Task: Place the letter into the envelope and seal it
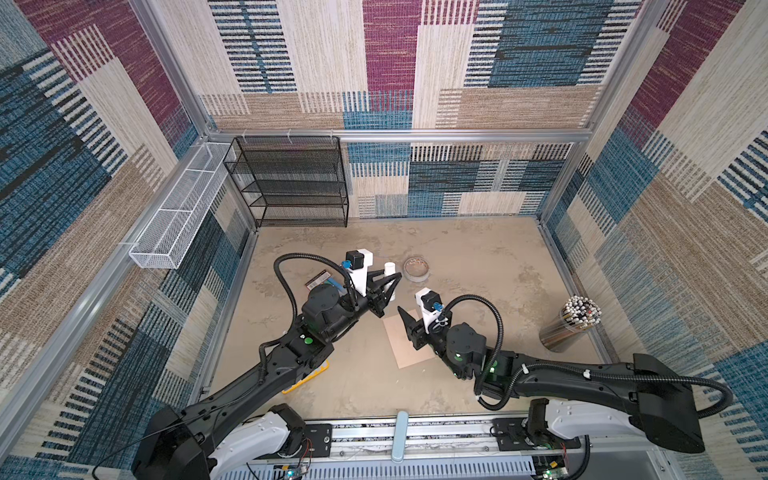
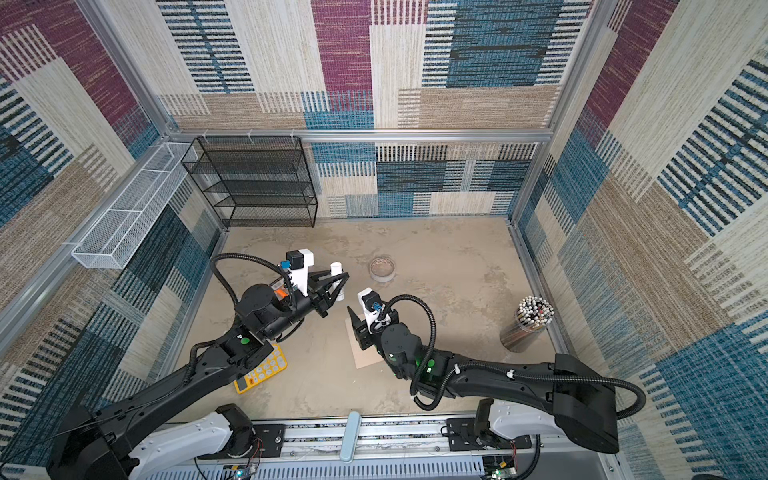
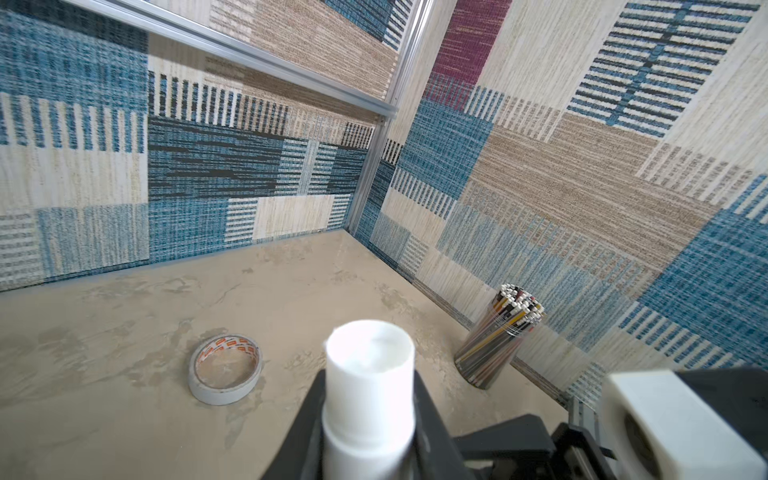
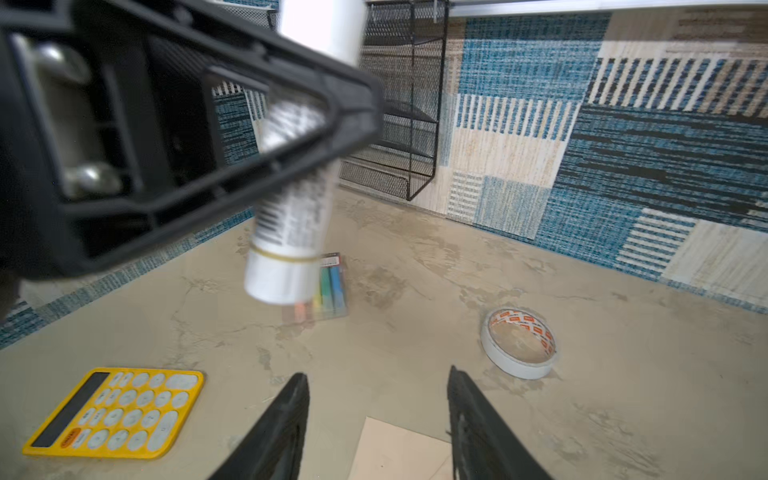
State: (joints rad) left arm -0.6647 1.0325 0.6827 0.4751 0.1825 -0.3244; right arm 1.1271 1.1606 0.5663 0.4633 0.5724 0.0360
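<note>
Left gripper [image 1: 390,283], mine, is clamped across a white tube [image 1: 390,269], pinching it at mid-length. I hold the tube roughly upright and clear of the table [image 1: 478,266], and its printed label shows in the right wrist view. My right gripper [image 4: 376,397] has its jaws spread with nothing between them, and it is poised well above the envelope [image 4: 399,453]. The envelope lies flat on the table near the middle; my right arm covers part of it in both top views. Flap position: cannot tell. A tape roll [image 1: 417,269] sits beyond it, apart. A yellow calculator [image 2: 262,370] lies partly under my left arm.
</note>
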